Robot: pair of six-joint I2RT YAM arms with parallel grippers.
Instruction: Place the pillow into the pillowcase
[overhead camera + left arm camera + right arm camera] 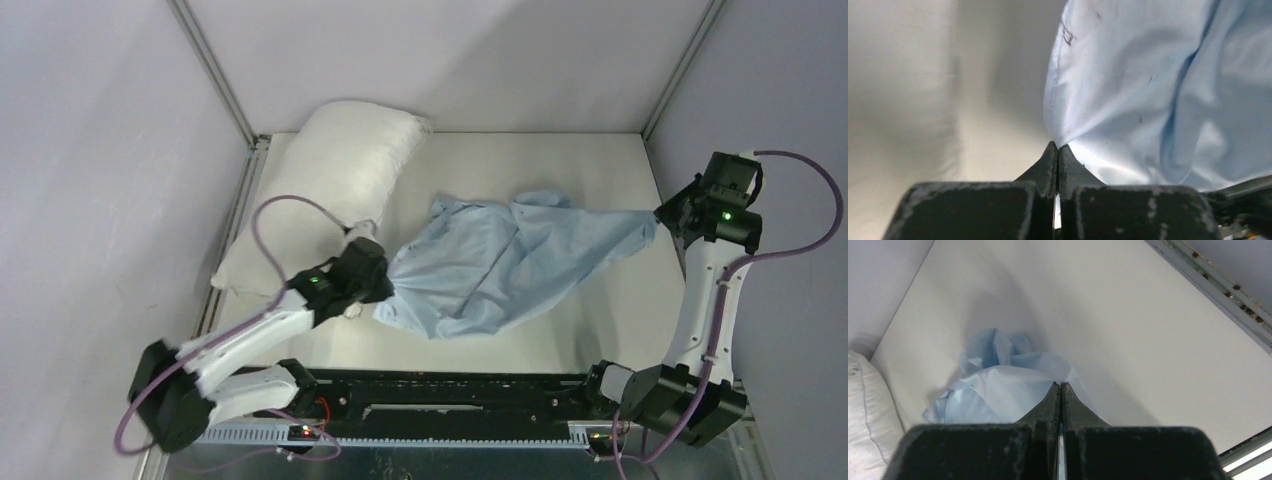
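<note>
The pillowcase lies crumpled across the middle of the surface, pulled out between both arms. The left gripper pinches its left edge. The right gripper pinches its right corner, which is drawn to a point. The pillow lies along the left wall, reaching the far corner.

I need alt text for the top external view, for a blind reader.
Two robot arms hold a light blue pillowcase between them: left gripper and right gripper each pinch one end. A white pillow lies at left, outside it.
</note>
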